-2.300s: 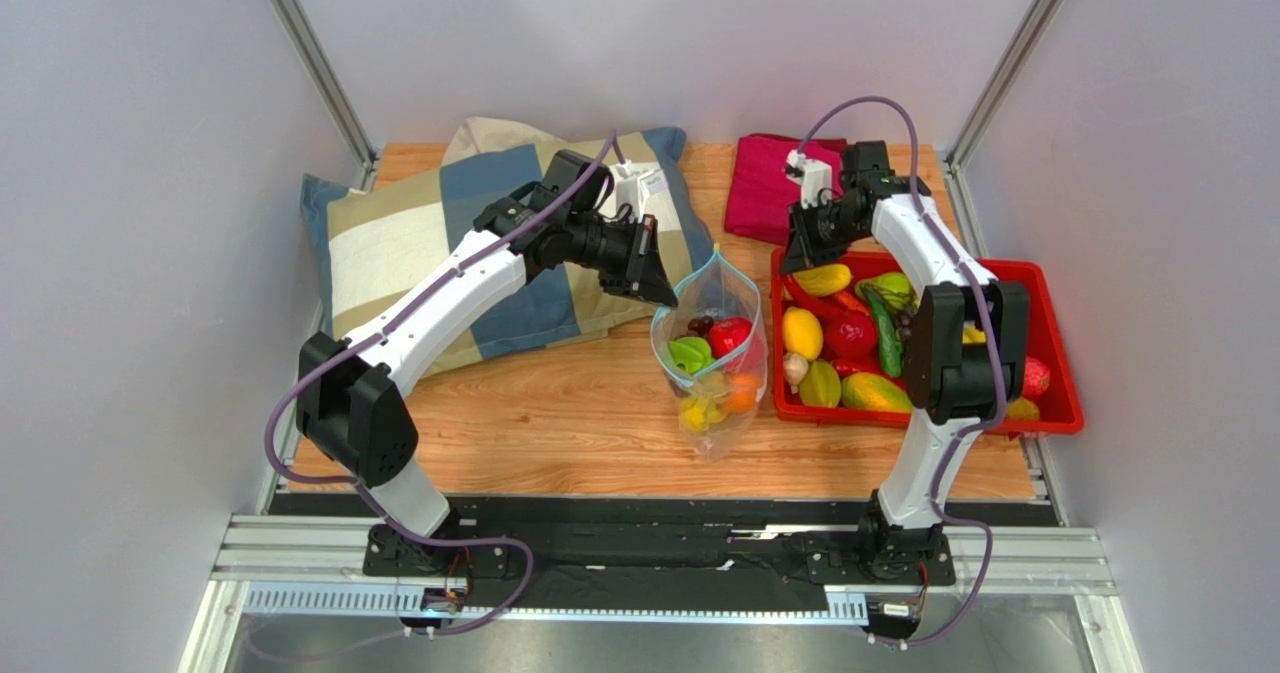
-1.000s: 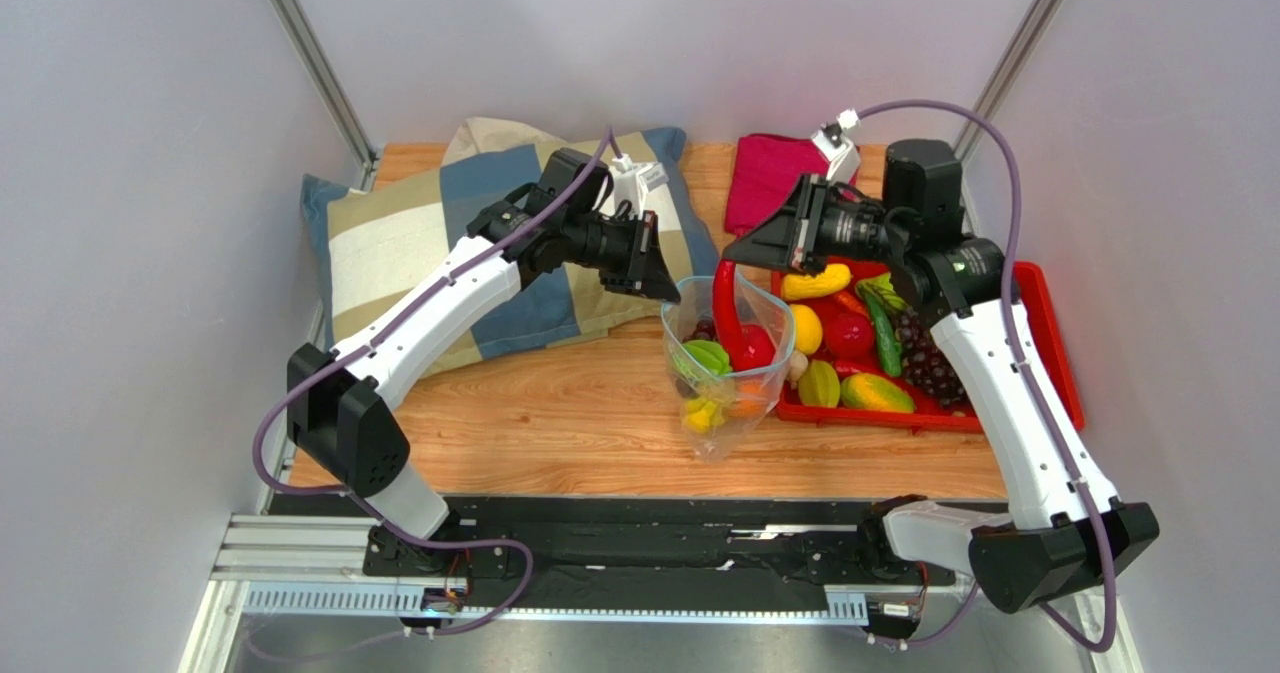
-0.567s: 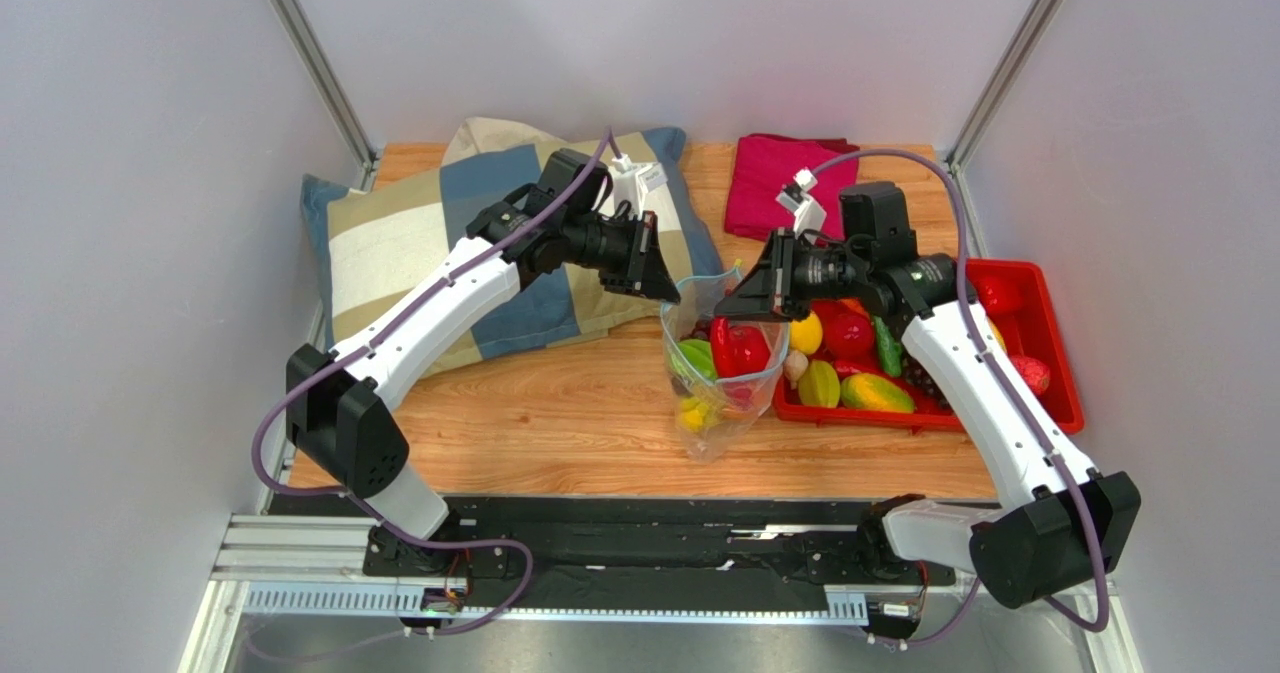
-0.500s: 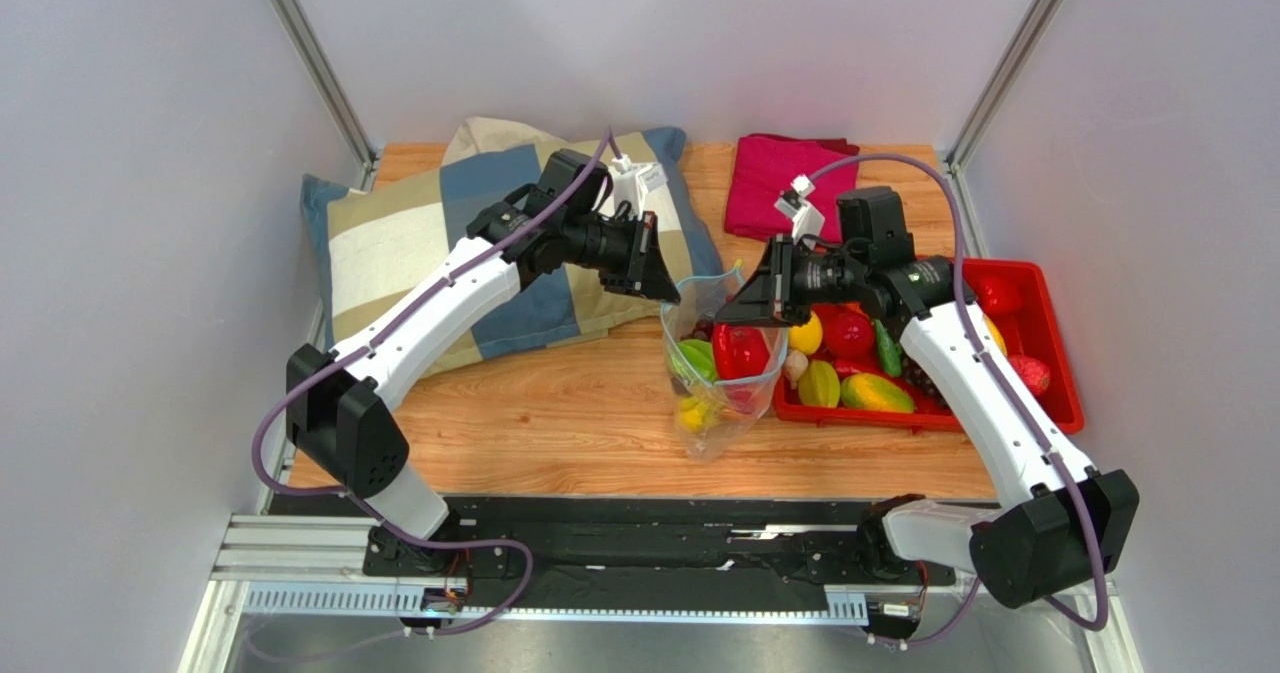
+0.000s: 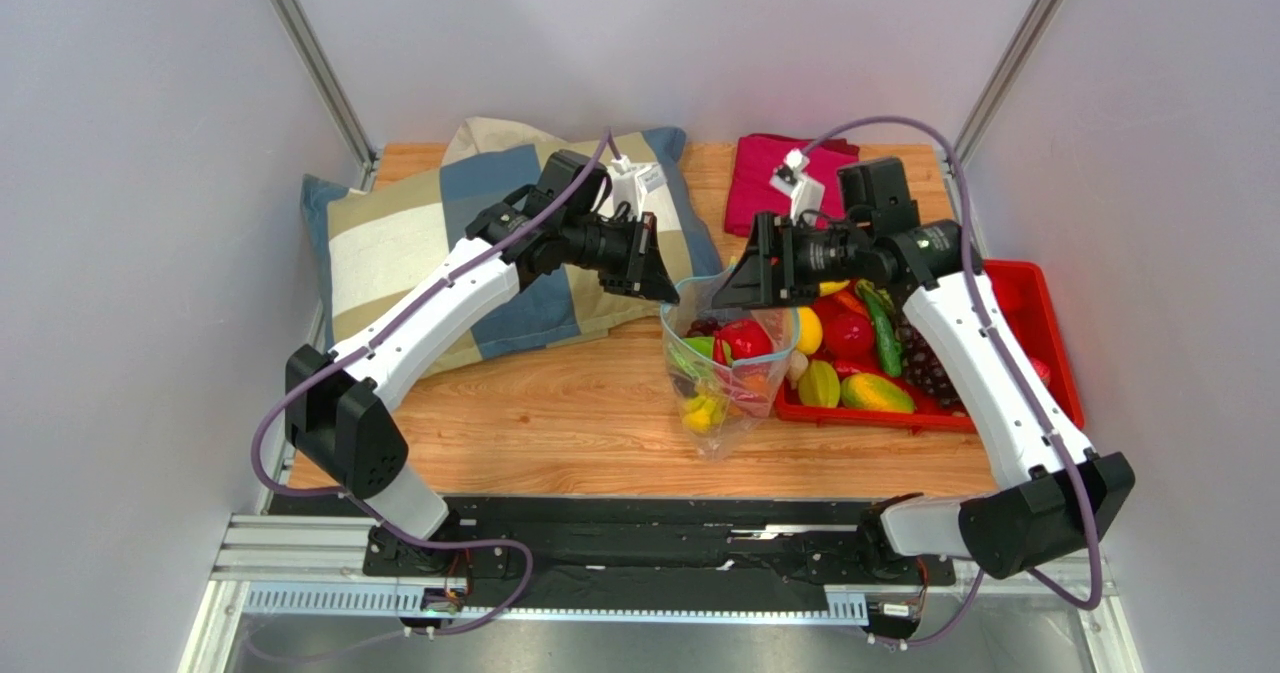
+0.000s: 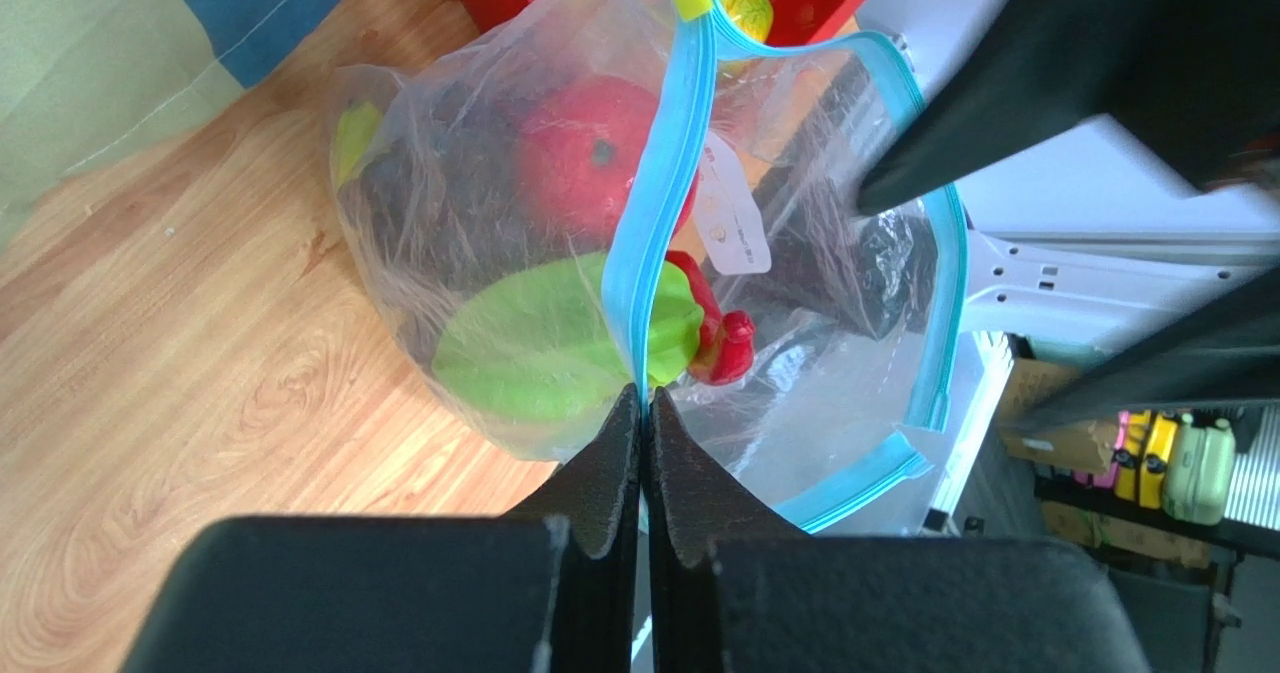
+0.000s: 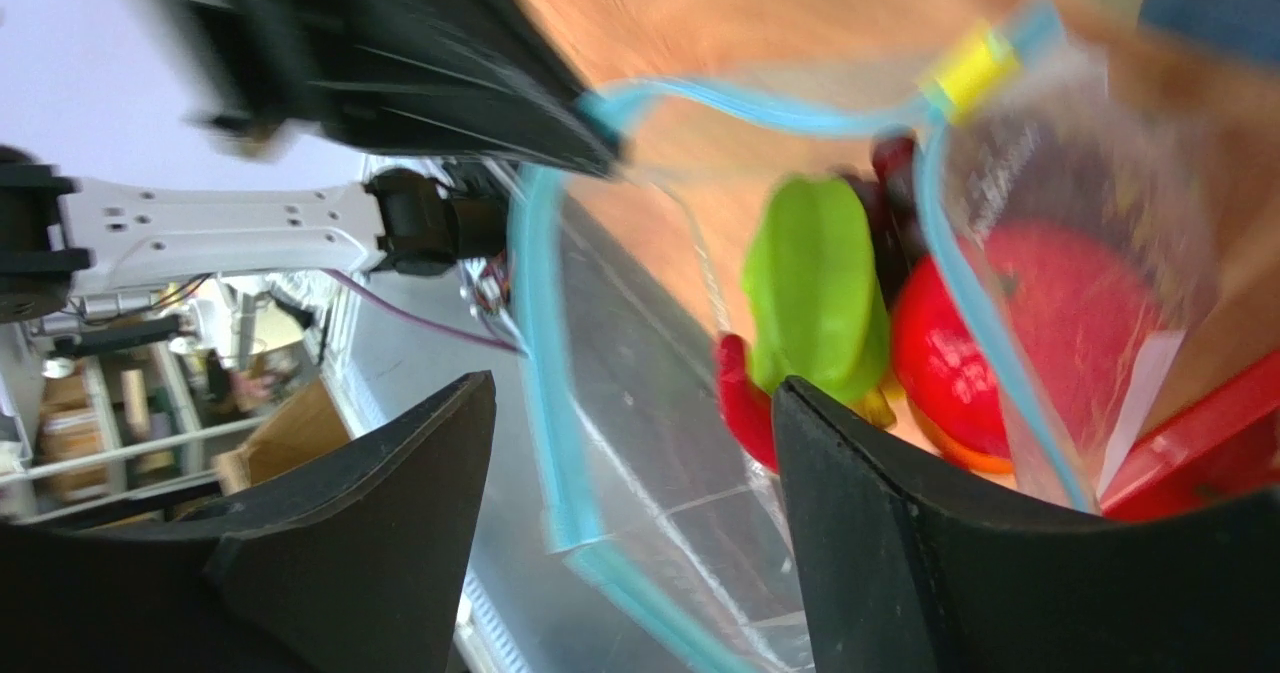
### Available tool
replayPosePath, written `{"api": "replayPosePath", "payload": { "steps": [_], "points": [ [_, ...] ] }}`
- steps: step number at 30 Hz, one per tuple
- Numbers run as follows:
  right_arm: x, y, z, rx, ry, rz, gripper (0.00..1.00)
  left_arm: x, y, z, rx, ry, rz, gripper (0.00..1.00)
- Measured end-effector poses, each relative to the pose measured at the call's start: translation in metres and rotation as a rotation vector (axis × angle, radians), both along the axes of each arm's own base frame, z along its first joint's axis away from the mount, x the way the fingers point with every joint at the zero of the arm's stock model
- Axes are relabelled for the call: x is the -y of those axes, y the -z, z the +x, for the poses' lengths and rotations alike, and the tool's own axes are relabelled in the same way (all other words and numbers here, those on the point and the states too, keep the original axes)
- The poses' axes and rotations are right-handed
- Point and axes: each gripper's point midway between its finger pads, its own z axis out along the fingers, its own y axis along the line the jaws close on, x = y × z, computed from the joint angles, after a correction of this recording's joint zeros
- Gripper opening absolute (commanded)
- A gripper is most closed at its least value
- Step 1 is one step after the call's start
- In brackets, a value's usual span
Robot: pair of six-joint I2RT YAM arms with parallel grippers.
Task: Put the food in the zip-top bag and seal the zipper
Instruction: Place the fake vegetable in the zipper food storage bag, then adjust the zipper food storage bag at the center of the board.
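Behind the left jaws, cushion: a soft checked blue, cream and olive fabric cushion (image 5: pixel 406 246) is lying on the wooden table (image 5: pixel 571 403).
Left gripper (image 6: pixel 646 396): its jaws are pressing tight together, pinching the thin teal-blue plastic zipper strip (image 6: pixel 661 178).
Bag: the crinkly clear plastic zip-top bag (image 5: pixel 729 373) is hanging just below those jaws, its mouth gaping under the right jaws.
Food in bag: a glossy red toy apple (image 6: pixel 594 156), a green ridged toy and a small red piece (image 6: pixel 721 336) are sitting beneath the pinch.
Right gripper (image 7: pixel 634 388): its jaws are standing wide apart, gripping nothing, hovering just over the open mouth.
Tray: a red plastic tray (image 5: pixel 872 418) of more toy food is sitting beyond the right jaws.
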Motion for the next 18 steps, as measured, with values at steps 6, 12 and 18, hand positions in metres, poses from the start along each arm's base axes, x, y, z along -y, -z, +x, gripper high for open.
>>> {"api": "replayPosePath", "payload": {
  "steps": [6,12,18],
  "points": [
    [0.004,-0.067,0.000,0.253,-0.063,0.010,0.69,-0.002,-0.001,-0.006,0.009,0.014,-0.003,0.00],
    [0.033,-0.031,-0.007,0.281,-0.074,-0.194,0.69,-0.002,-0.007,-0.014,0.033,0.037,-0.010,0.00],
    [0.059,0.032,-0.021,0.129,-0.114,-0.379,0.62,-0.002,-0.007,-0.019,0.030,0.049,-0.016,0.00]
  ]
}}
